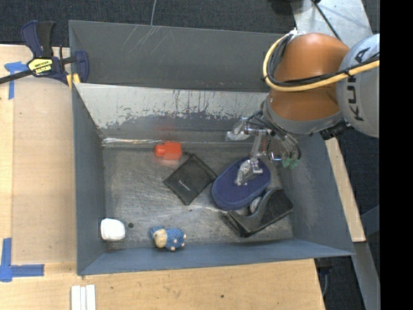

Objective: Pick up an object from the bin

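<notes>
My gripper (249, 171) hangs at the right side of the bin, its metal fingertips down on the top of a dark blue oval thing (238, 187). That blue thing lies tilted over a black box-like thing (268, 213) at the bin's right front. A flat black square (189, 179) rests just left of the blue thing. Nothing shows held between the fingers.
A small orange block (168, 150) lies near the back wall at the middle left. A white lump (112, 229) and a small blue and yellow toy (168, 238) sit along the front wall at the left. The arm with its orange cover comes in from the right.
</notes>
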Robot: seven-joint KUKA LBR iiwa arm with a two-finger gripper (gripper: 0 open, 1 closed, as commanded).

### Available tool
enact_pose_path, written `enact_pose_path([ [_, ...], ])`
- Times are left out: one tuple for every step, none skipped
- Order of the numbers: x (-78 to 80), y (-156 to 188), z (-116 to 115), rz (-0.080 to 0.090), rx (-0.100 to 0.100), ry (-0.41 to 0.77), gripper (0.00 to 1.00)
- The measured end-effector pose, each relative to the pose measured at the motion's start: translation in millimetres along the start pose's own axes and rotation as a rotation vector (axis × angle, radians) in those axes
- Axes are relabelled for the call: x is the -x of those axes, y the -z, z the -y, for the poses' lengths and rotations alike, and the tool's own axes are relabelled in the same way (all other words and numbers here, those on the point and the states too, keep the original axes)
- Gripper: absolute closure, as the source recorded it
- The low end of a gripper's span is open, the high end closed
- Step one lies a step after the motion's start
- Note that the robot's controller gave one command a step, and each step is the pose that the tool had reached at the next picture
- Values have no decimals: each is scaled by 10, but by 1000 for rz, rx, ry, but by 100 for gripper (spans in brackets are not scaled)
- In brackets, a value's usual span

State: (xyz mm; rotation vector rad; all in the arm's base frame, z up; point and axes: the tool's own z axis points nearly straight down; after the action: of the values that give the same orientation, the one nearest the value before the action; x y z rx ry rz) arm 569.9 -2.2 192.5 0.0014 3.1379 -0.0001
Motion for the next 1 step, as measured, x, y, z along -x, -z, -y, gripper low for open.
enact_pose_path([
  [288,-1051,202,2,3,10,0],
])
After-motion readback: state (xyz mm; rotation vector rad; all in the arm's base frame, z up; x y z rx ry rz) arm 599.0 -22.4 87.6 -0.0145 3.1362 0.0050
